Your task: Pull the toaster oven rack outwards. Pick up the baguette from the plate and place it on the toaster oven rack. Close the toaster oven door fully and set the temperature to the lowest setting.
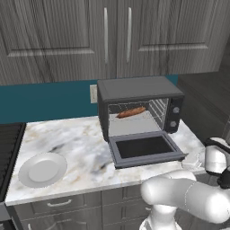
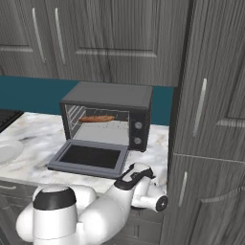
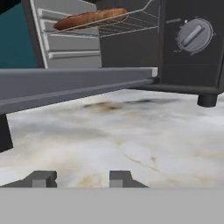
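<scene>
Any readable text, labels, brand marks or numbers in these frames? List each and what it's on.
None readable.
Toaster oven knob: faint tick marks and a small smudge of lettering around the dial in the hand view, too blurred to read.
Toaster oven door, baguette, plate, cabinets: no markings visible.

left base view: high, rear-left, looking down on the toaster oven (image 1: 140, 108) and plate (image 1: 42, 169); right base view: rear-right, same oven and counter (image 2: 43, 136); hand view: low, close, level with the counter, facing the oven's front
</scene>
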Available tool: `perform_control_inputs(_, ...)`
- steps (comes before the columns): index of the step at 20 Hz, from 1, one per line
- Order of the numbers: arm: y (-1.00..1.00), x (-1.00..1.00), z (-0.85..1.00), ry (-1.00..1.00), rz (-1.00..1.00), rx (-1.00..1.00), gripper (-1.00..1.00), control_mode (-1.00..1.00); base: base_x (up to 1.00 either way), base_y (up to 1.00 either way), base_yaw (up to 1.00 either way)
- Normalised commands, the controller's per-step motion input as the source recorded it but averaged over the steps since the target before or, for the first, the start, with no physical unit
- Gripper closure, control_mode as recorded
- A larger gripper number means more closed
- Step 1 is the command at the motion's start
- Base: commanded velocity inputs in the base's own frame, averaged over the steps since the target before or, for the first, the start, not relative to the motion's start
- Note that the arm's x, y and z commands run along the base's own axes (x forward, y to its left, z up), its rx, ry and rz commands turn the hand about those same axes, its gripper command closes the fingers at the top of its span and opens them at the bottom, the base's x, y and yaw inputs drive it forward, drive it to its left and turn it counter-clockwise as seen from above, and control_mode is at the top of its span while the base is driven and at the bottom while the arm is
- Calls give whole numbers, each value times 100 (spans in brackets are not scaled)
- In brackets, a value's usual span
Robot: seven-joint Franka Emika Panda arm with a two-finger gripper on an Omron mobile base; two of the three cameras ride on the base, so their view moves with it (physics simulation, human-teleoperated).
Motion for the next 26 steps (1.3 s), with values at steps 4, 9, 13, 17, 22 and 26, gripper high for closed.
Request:
perform_control_inputs(4,7,0,-43,-11,0,0,-100,-100,0,0,0)
perform_control_inputs(9,47,-16,-30,-16,0,-6,-100,-100,0,0,0)
perform_control_inputs(13,70,-41,-43,-19,0,-15,-100,-100,0,0,0)
perform_control_inputs(17,43,-6,-43,-4,0,-7,-100,-100,0,0,0)
perform_control_inputs(22,18,1,-40,0,0,-1,-100,-100,0,0,0)
perform_control_inputs(26,9,-11,-70,16,0,-1,-100,-100,0,0,0)
